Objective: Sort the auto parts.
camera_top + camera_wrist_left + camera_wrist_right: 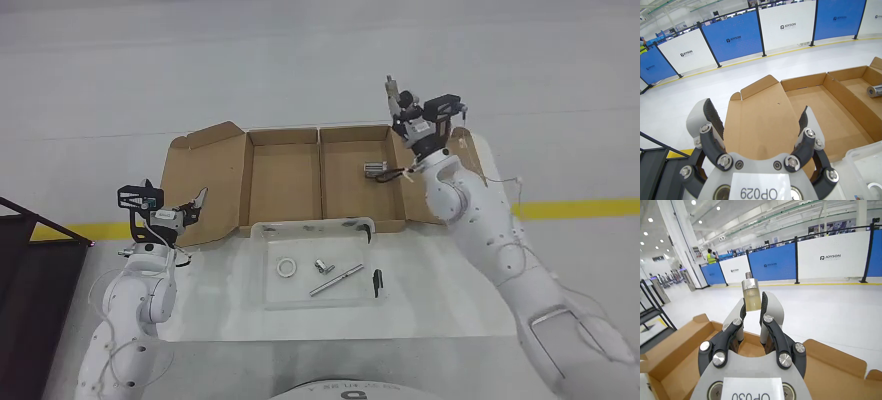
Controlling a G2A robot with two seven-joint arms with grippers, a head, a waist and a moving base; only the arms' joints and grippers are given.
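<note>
Holding the right claw (753,306) high, I have its fingers clamped on the lower end of a short metal cylinder with a threaded stud (751,289), which stands upright out of the fingertips. Just below the claw, toward me, is the right-hand compartment (345,195) of the cardboard box (321,185), where a steel cylinder (375,168) already lies. I judge this to be the carry-and-drop step for one part. Next I need to bring the claw lower over that compartment, tilt the part toward the floor and let go gently, so it neither bounces nor rolls. My left claw (756,107) hangs spread wide and empty above the box's left flap (761,91). The clear tray (268,272) lies near it and lower, holding a ring (287,267), a rod (336,281) and smaller pieces to sort.
</note>
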